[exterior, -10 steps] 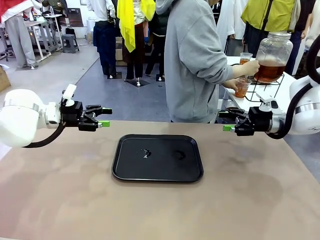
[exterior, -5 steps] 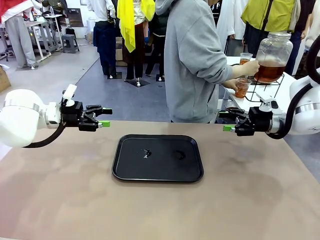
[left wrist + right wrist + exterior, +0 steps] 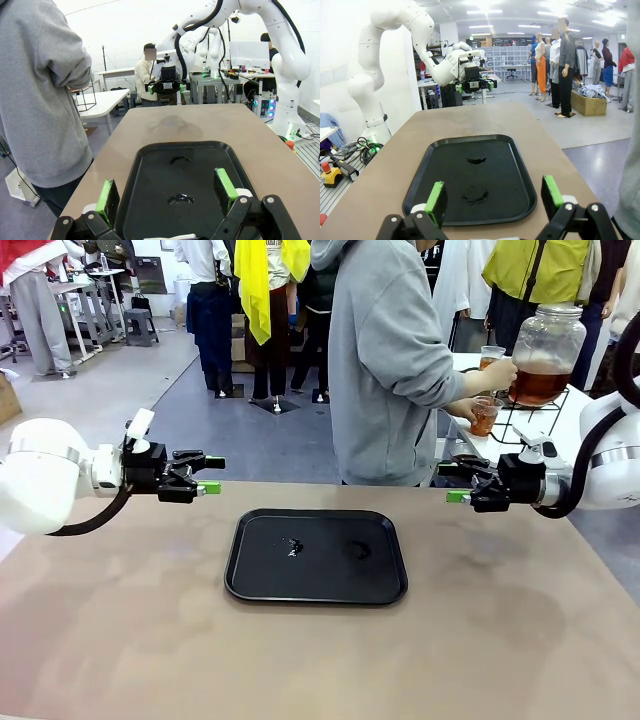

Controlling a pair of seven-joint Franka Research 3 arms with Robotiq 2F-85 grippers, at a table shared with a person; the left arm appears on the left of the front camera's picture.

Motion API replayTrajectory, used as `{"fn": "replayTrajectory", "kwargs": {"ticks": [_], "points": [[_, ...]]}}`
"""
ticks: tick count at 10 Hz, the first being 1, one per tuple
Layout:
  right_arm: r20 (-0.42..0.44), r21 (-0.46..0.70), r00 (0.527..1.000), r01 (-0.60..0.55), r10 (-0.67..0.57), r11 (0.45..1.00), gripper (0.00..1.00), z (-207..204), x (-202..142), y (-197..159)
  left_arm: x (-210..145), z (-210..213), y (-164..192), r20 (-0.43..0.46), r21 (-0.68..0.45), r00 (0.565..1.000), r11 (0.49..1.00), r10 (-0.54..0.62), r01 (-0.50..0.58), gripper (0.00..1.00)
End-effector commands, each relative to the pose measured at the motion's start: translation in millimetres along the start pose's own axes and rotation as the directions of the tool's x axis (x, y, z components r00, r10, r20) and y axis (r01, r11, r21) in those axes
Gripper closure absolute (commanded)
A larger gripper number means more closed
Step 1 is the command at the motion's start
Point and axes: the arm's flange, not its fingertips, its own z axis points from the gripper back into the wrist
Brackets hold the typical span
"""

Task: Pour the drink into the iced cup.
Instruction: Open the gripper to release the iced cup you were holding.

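Note:
The drink is amber-brown liquid in a big glass dispenser jar [image 3: 543, 352] on a side table at the far right. A person in a grey hoodie [image 3: 385, 360] holds a small clear cup [image 3: 484, 417] of it under the jar's tap. The iced cup is out of view. My left gripper [image 3: 210, 475] hovers open above the table left of the black tray [image 3: 250, 580], nothing between its green pads [image 3: 108, 196]. My right gripper [image 3: 449, 483] hovers open to the tray's right, pads [image 3: 551, 191] apart and empty. Each wrist view looks across the tray [image 3: 150, 165] [image 3: 420, 187] at the other gripper.
Two small wet spots [image 3: 292, 545] lie on the tray. A second cup [image 3: 492, 354] with amber liquid is beside the jar. The person stands at the table's far edge, turned toward the jar. More people stand farther back in the room.

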Motion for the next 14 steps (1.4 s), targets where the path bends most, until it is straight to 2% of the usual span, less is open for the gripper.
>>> {"fn": "replayTrajectory", "kwargs": {"ticks": [1, 14], "points": [[0.0, -0.008, 1.0, 0.009, -0.009, 1.0, 0.0, -3.0, 5.3, -2.1, 1.7, -0.6, -0.2, 0.006, -0.003, 1.0, 1.0, 0.0, 0.0, 0.0], [0.0, -0.008, 1.0, 0.009, -0.009, 1.0, 0.0, -3.0, 5.3, -2.1, 1.7, -0.6, -0.2, 0.006, -0.003, 1.0, 1.0, 0.0, 0.0, 0.0]]}}
